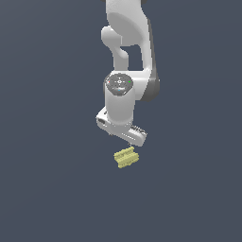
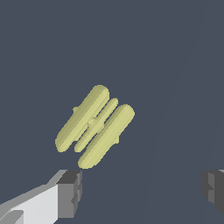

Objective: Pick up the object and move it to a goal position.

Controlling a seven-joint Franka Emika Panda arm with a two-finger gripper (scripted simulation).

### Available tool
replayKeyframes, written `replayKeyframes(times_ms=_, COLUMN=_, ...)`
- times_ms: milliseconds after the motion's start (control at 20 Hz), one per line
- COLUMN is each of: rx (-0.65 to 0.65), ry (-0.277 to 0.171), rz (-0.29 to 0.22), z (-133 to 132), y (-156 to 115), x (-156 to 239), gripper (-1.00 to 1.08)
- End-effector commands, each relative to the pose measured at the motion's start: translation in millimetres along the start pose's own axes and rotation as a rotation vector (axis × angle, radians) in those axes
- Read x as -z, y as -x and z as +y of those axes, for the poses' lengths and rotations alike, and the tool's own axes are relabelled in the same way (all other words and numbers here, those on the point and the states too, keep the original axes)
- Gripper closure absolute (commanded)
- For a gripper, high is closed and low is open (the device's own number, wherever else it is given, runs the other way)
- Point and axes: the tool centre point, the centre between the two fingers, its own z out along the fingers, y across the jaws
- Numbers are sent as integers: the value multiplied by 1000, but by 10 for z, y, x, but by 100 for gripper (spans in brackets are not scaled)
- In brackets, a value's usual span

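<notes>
The object (image 1: pixel 125 157) is a small pale yellow ridged piece lying on the dark grey floor, just in front of and below the white arm's hand. In the wrist view the object (image 2: pixel 95 126) shows as three parallel ridges lying at a slant, ahead of the fingers and off toward one of them. My gripper (image 2: pixel 142 190) is open and empty: one fingertip (image 2: pixel 70 192) is close to the object's near end, the other fingertip (image 2: pixel 214 188) is far to the side. In the exterior view the hand (image 1: pixel 124 128) hangs above the object, fingers hidden behind it.
The plain dark grey floor (image 1: pixel 47 189) spreads all around with no other item in view. The white arm (image 1: pixel 127 56) rises behind the hand toward the top of the exterior view.
</notes>
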Motion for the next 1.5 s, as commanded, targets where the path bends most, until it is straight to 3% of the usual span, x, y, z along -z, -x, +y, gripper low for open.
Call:
replayKeyframes(times_ms=0, rx=-67, ry=-1, rz=1, z=-43, y=-29, x=-39, gripper=-92)
replayKeyframes(times_ms=850, rx=-494, ry=-8, rz=13, z=-330, y=-196, x=-306, gripper=-92)
replayKeyframes(times_ms=1450, rx=-648, ry=-11, rz=19, z=-438, y=-246, x=-407, gripper=-92)
